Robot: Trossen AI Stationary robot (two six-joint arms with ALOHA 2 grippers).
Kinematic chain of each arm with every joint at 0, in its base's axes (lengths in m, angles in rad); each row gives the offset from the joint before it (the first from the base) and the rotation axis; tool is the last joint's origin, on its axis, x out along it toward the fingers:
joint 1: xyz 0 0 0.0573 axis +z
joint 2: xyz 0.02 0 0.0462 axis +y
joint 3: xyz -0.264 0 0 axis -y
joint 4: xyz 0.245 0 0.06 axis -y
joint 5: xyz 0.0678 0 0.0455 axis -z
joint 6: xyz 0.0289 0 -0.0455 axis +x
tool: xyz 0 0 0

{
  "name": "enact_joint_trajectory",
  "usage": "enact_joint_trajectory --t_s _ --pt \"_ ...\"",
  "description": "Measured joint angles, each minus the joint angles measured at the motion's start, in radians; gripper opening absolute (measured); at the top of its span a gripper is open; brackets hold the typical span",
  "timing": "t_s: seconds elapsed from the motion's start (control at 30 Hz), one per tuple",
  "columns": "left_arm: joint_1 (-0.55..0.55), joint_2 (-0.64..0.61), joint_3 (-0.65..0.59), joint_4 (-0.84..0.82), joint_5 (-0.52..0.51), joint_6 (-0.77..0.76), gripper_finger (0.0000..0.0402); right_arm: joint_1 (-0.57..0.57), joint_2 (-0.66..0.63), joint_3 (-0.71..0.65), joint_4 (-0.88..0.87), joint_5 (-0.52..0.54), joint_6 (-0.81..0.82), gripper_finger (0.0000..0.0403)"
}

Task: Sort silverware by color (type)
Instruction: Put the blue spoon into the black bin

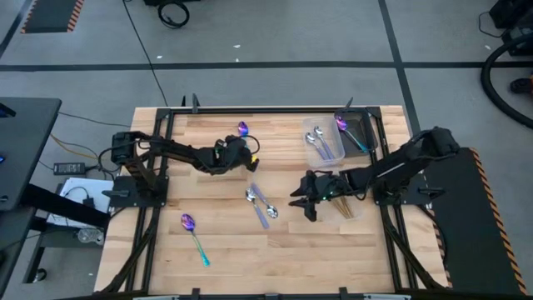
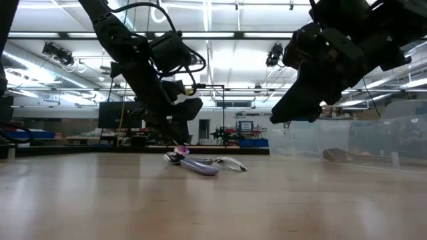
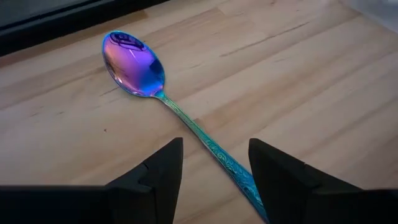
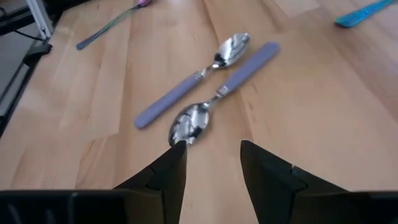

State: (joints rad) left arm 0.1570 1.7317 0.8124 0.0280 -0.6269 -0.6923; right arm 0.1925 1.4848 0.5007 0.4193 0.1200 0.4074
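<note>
Both pincers partly open and empty, each lined up on flat spoons.

Left pincer (image 3: pixel 211 177) straddles the iridescent spoon (image 3: pixel 134 65) handle near the bench's (image 1: pixel 250 258) far edge; thin handle could skid out. Right pincer (image 4: pixel 211 162) faces two lavender-handled spoons (image 4: pixel 205 84) mid-bench, lying close together: risk of grabbing both.

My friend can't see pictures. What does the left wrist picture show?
A rainbow purple-blue spoon lies on the wooden table, its teal handle running between the open left gripper and its two dark fingers. The fingers aren't gripping it.
</note>
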Motion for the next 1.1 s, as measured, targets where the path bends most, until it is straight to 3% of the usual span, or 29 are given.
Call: enact_joint_trajectory --t_s 0.17,0.33,0.5,0.77,1.1 --pt "0.031 0.004 0.0 0.009 -0.002 0.043 0.019 0.018 0.061 0.0 0.135 -0.013 -0.018 0.016" --pt "0.05 0.004 0.0 0.013 0.003 0.05 0.0207 0.037 0.067 0.0 0.153 -0.011 -0.041 0.016" --pt "0.08 0.022 0.0 0.018 0.097 0.078 0.0219 0.054 0.065 0.0 0.156 -0.009 -0.052 0.016" --pt "0.12 0.075 -0.001 -0.002 0.184 0.103 0.0204 0.083 0.065 0.0 0.156 -0.007 -0.07 0.016" --pt "0.109 0.065 0.007 -0.181 0.247 0.097 0.018 0.103 0.065 0.0 0.149 -0.006 -0.07 0.016"
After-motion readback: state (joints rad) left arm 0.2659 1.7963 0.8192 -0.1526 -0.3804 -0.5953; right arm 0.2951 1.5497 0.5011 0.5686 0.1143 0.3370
